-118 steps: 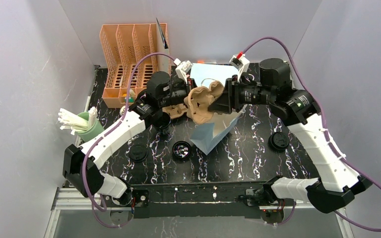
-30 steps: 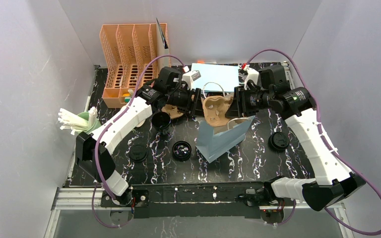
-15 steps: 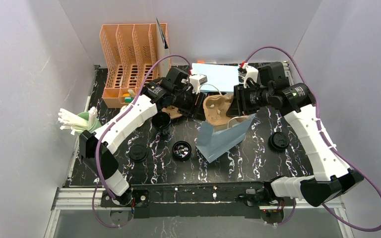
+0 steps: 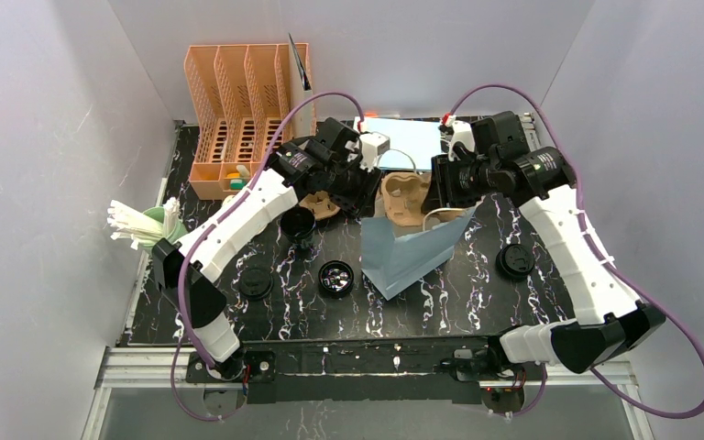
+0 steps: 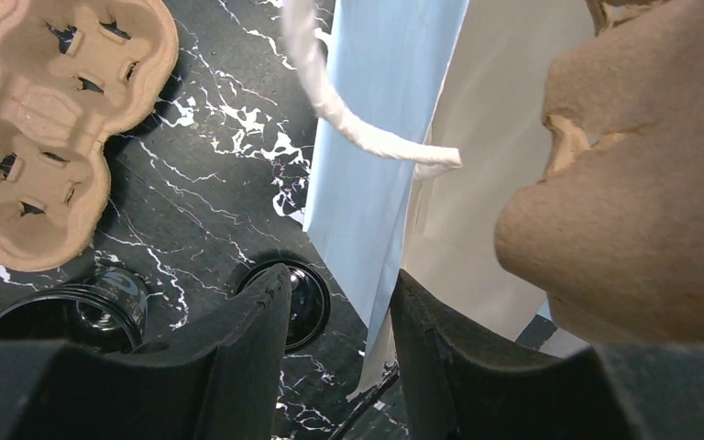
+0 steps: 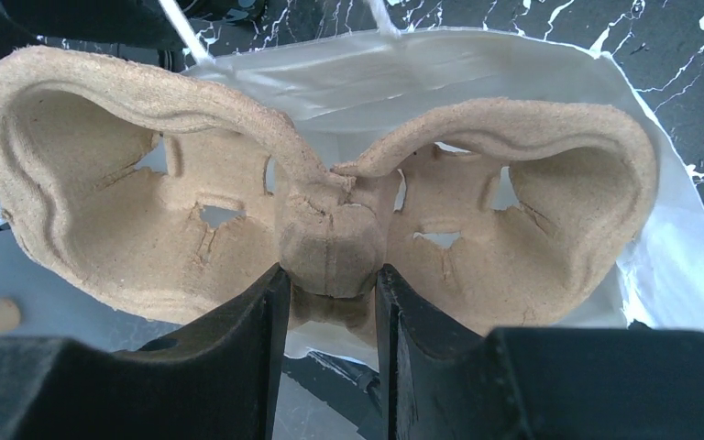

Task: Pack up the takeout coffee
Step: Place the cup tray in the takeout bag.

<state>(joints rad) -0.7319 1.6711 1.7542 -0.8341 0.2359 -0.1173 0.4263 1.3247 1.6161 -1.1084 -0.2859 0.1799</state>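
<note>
The takeout coffee stands on the black marble table: a dark open cup (image 4: 298, 223) (image 5: 101, 307), a shiny open cup (image 4: 336, 278) (image 5: 307, 302), and black-lidded cups (image 4: 255, 282) (image 4: 516, 261). My right gripper (image 4: 429, 192) (image 6: 330, 273) is shut on the centre post of a brown pulp carrier (image 4: 403, 197) (image 6: 330, 174), tilted at the mouth of the light-blue bag (image 4: 403, 257) (image 6: 669, 266). My left gripper (image 4: 364, 197) (image 5: 341, 275) is open, and its fingers straddle the bag's left wall (image 5: 367, 183). A white handle (image 5: 348, 119) hangs above them.
A second pulp carrier (image 4: 321, 206) (image 5: 46, 137) lies on the table left of the bag. An orange slotted rack (image 4: 247, 101) stands at the back left. A green cup of white sticks (image 4: 156, 229) sits at the left edge. Grey walls enclose the table.
The left gripper has swung right to the bag's left wall and its jaws have narrowed. The right gripper has brought the carrier lower into the bag's mouth, and the bag stands more upright.
</note>
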